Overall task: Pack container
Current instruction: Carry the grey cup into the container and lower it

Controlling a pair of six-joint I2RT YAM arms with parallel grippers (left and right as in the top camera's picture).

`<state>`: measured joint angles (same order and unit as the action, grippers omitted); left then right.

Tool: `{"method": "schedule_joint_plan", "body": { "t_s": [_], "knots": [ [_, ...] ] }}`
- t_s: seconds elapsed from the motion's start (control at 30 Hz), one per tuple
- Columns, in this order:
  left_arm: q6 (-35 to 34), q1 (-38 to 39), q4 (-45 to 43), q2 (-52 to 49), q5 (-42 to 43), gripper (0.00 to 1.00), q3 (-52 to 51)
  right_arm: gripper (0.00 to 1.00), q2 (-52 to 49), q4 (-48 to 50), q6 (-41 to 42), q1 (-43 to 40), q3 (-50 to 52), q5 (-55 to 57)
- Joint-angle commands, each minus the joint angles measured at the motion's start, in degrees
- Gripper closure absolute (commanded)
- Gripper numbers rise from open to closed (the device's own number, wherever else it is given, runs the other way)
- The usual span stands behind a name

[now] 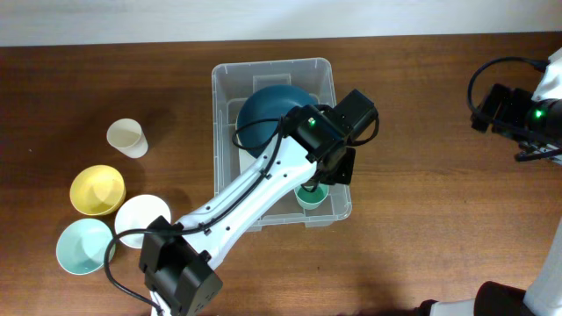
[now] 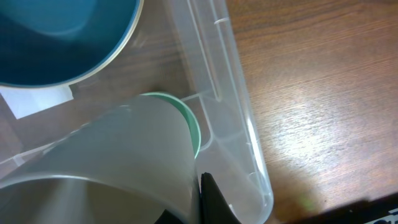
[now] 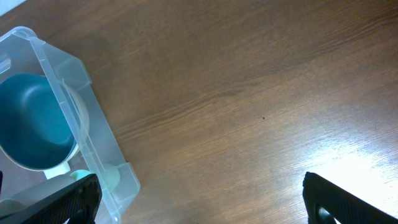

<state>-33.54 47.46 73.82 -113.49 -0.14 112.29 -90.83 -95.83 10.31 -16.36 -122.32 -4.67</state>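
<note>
Hovering inside container [image 1: 263, 75], apparently: left gripper [image 1: 321, 181]

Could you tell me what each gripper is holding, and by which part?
The left gripper holds a pale cup, seemingly by its wall near the rim, inside the container; the right gripper holds nothing.

Clear glossy plastic container [image 1: 272, 68], matt wooden table [image 1: 421, 132]

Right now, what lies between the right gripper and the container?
Only bare table lies between the right gripper and the container; the right wrist view shows it.
</note>
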Motion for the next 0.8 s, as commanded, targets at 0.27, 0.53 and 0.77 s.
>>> {"method": "schedule_joint_plan", "body": {
  "t_s": [0.27, 0.53, 0.77],
  "knots": [
    [-0.55, 0.15, 0.85, -0.5, 4.04, 0.99, -1.05, 0.01, -0.2, 0.0, -0.42, 0.22, 0.28, -0.7],
    [-0.52, 0.17, 0.87, -0.83, 4.02, 1.0, -2.49, 0.01, -0.2, -0.02, -0.42, 0.22, 0.28, -0.7],
    [-0.48, 0.15, 0.76, -1.01, 4.02, 0.82, -2.49, 0.01, -0.2, -0.26, -0.61, 0.22, 0.28, -0.7]
  ]
}}
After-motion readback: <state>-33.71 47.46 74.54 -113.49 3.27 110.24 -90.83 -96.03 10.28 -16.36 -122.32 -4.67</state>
